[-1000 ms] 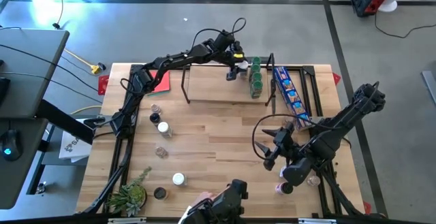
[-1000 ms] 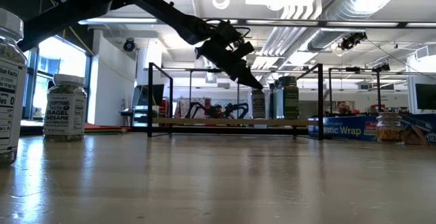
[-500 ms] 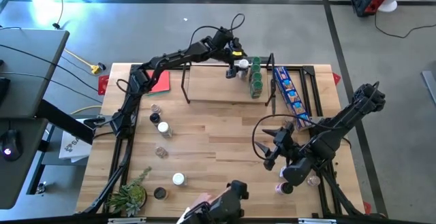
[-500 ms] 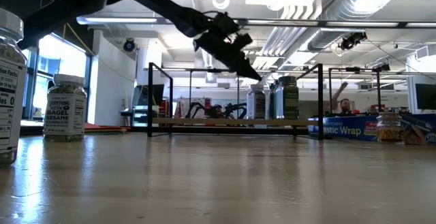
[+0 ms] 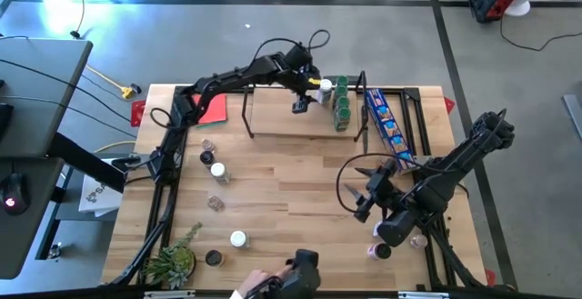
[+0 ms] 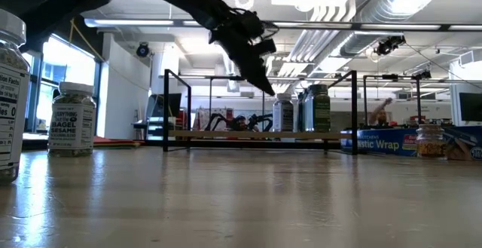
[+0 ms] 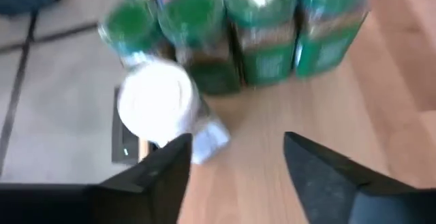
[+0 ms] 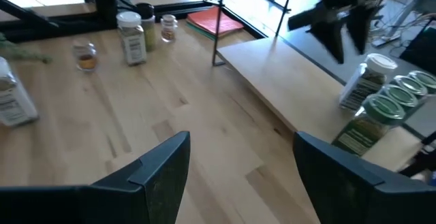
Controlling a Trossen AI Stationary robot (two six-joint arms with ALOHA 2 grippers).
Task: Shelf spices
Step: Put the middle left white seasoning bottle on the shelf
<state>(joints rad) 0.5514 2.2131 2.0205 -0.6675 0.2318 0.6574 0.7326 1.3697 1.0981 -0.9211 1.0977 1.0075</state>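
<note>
The shelf (image 5: 291, 117) is a light-wood board between black wire uprights at the table's far side. At its right end stand several green-topped spices (image 5: 341, 99) and one white-topped jar (image 5: 326, 88), each upright on its base. My left gripper (image 5: 300, 106) hangs open above the board, just left of the white-topped jar (image 7: 155, 101) and clear of it. Near the table's right side my right gripper (image 5: 362, 195) waits open with nothing between its fingers. More spices (image 5: 212, 158) stand on the tabletop at the left.
A long blue box (image 5: 389, 126) lies right of the shelf and a red sheet (image 5: 215, 110) left of it. Loose jars (image 5: 237, 239) and a small plant (image 5: 173, 263) stand near the front left, two jars (image 5: 375, 251) near the front right. A person's hand (image 5: 259, 284) shows at the near edge.
My left gripper has drawn back from the white-topped jar, moving toward the table's left, its fingers tipping down more steeply. The jar stays upright on the shelf beside the green-topped ones.
</note>
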